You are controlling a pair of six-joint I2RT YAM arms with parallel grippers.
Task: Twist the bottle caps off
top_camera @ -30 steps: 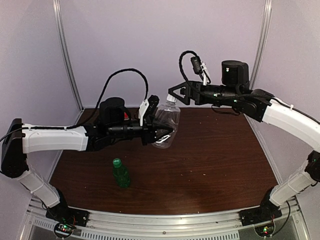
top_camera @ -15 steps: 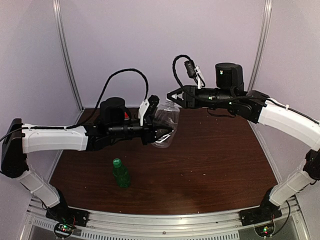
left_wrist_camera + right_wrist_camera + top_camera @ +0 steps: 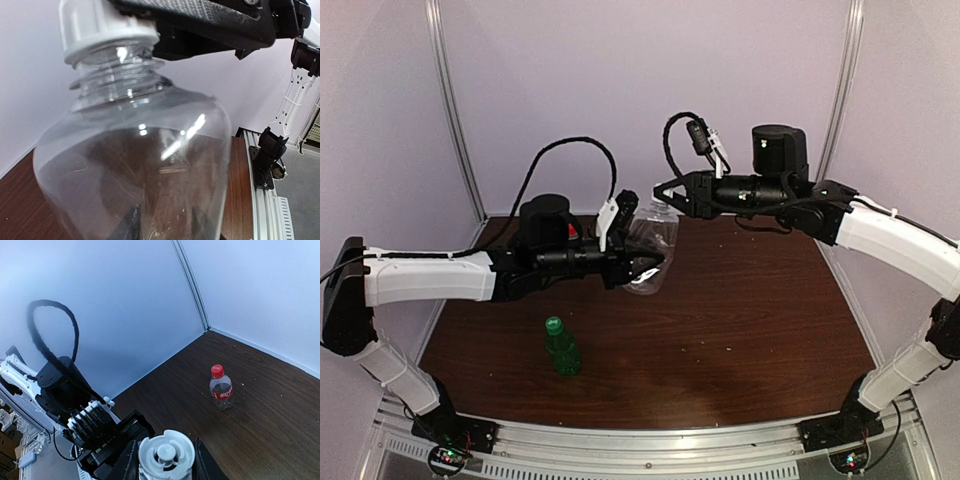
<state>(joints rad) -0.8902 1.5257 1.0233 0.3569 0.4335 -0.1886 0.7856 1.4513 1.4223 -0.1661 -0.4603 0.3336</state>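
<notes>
Top view: left gripper clamps the wide clear bottle, centre; right gripper closed at its neck. Upright green bottle, lower left.
Left wrist: white cap, upper left, pinched by the right fingers.
Right wrist: red-labelled bottle upright, centre right.

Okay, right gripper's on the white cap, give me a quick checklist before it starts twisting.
1. Right gripper closed around white cap: ok.
2. Left gripper holding the clear bottle by its body: ok.
3. Cap seated on the neck, not yet off: ok.
4. Bottle lifted clear of the table: ok.
5. Green bottle standing apart from both arms: ok.
6. Grip firm enough not to slip: cannot tell.
</notes>
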